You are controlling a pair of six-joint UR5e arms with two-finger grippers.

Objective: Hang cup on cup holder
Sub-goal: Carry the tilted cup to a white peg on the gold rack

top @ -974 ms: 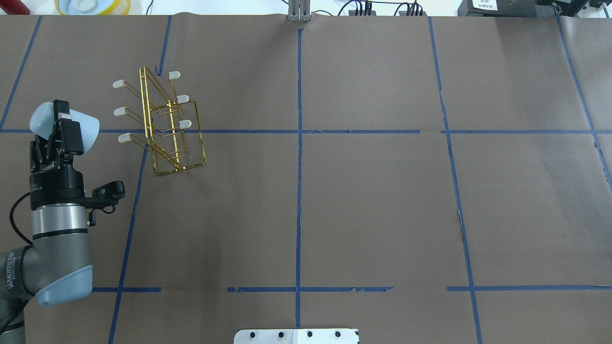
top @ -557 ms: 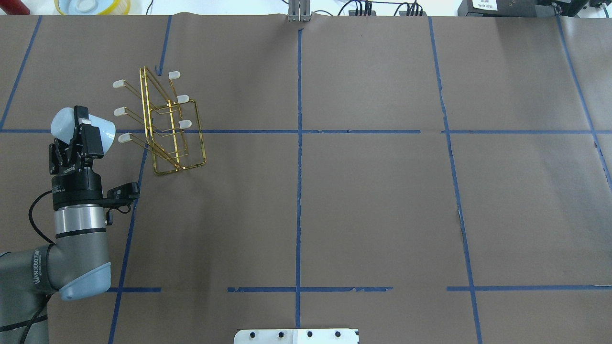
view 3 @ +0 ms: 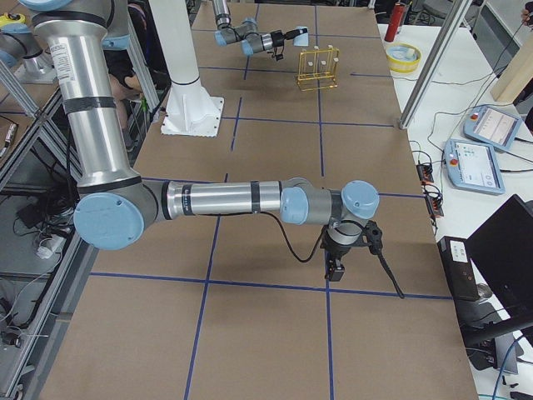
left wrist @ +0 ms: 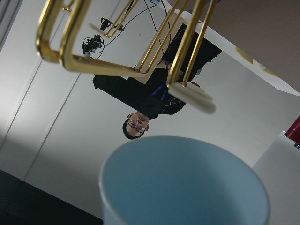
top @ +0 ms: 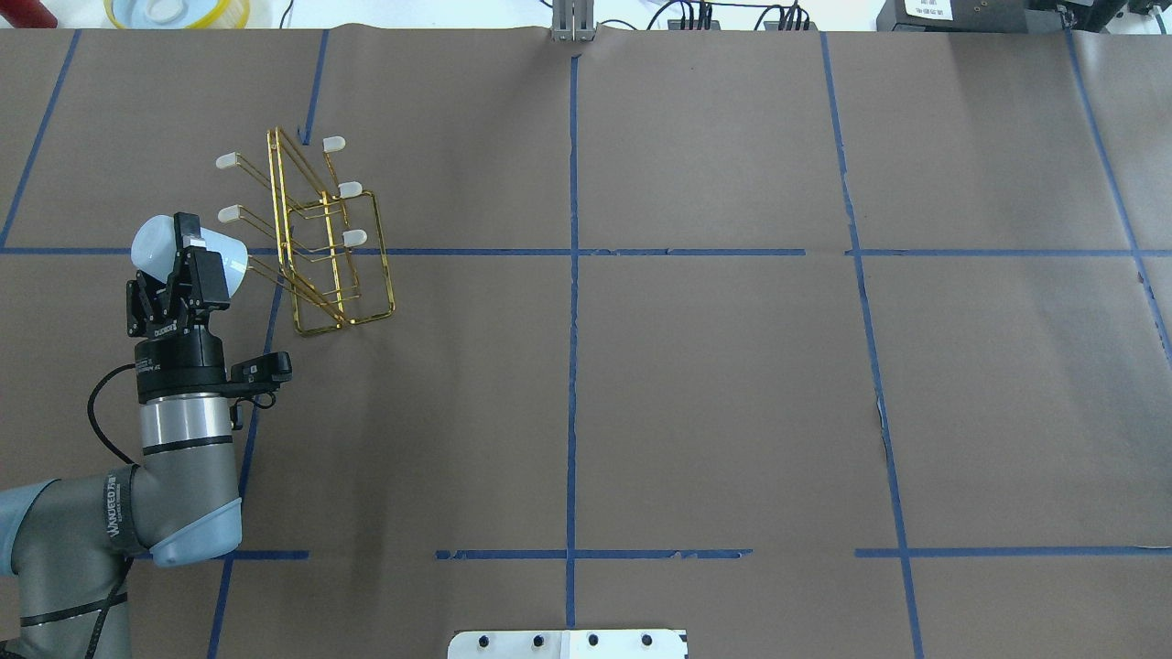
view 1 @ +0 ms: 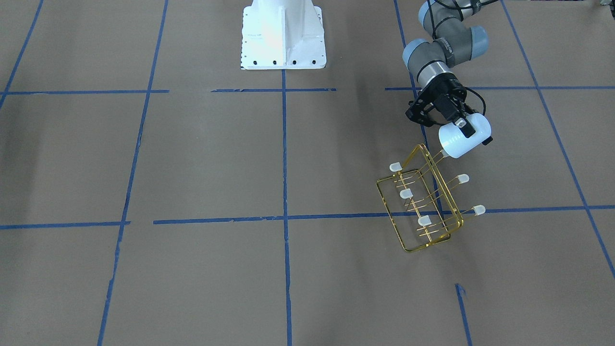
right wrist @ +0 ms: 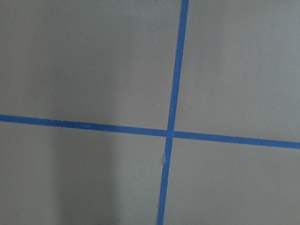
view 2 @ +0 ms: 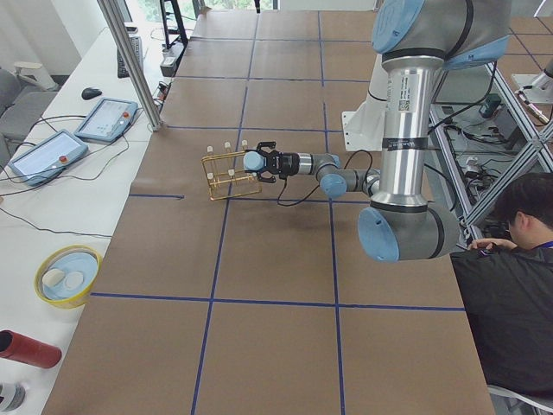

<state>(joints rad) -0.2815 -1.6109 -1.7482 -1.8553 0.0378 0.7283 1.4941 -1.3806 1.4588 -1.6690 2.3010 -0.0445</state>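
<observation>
My left gripper (top: 188, 261) is shut on the pale blue-white cup (top: 151, 245) and holds it on its side above the table, mouth toward the gold wire cup holder (top: 316, 238). The cup's mouth is at the tip of the rack's nearest left prong, and that prong's cap is hidden behind the cup. In the front-facing view the cup (view 1: 465, 137) sits just above the rack (view 1: 423, 206), with one prong running to its rim. The left wrist view shows the cup (left wrist: 183, 187) below a capped prong (left wrist: 192, 96). My right gripper (view 3: 336, 271) shows close up in the exterior right view, and I cannot tell its state.
The rack stands on brown paper marked with blue tape lines (top: 572, 252). A yellow bowl (top: 174, 11) sits beyond the table's far left edge. The white robot base (view 1: 282, 33) is at the table's near side. An operator sits by the table (view 2: 518, 259).
My left arm has moved right and slightly nearer, carrying the cup up to the rack. The nearest left prong cap, visible before, is now hidden by the cup.
</observation>
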